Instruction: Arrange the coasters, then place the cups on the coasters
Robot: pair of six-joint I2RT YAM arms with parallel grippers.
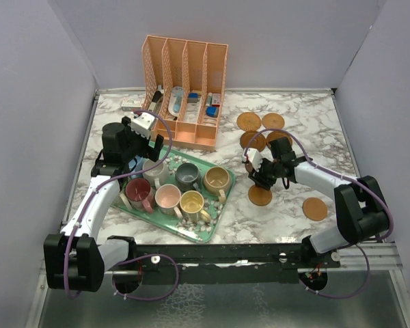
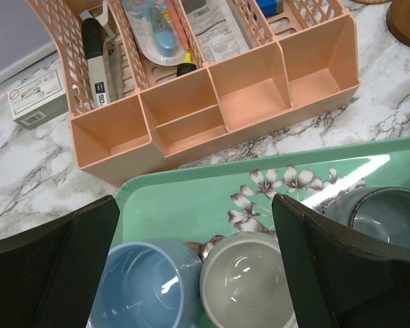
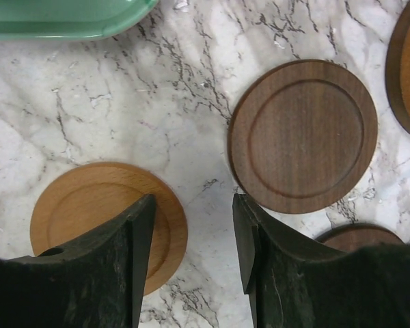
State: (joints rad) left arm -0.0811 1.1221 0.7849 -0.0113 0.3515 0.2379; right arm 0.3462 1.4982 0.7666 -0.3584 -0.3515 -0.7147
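Several cups stand on the green floral tray [image 1: 212, 229]: maroon [image 1: 139, 191], pink [image 1: 168, 197], yellow [image 1: 191, 203], tan [image 1: 216, 180], grey-blue [image 1: 187, 175]. My left gripper [image 2: 195, 205] is open above the tray's back-left corner, over a blue cup [image 2: 147, 287] and a cream cup [image 2: 246, 280]. Right of the tray, my right gripper [image 3: 193, 205] is open low over bare marble, its left finger [image 3: 133, 232] overlapping a light coaster [image 3: 89, 198]. A dark coaster [image 3: 304, 133] lies just beyond its right finger. Further coasters lie at the back right [image 1: 248, 121] and nearer the front [image 1: 315, 208].
A peach desk organiser [image 1: 184, 82] with pens and small items stands behind the tray. A small white box [image 1: 131, 104] lies to its left. Grey walls close in the marble table on three sides.
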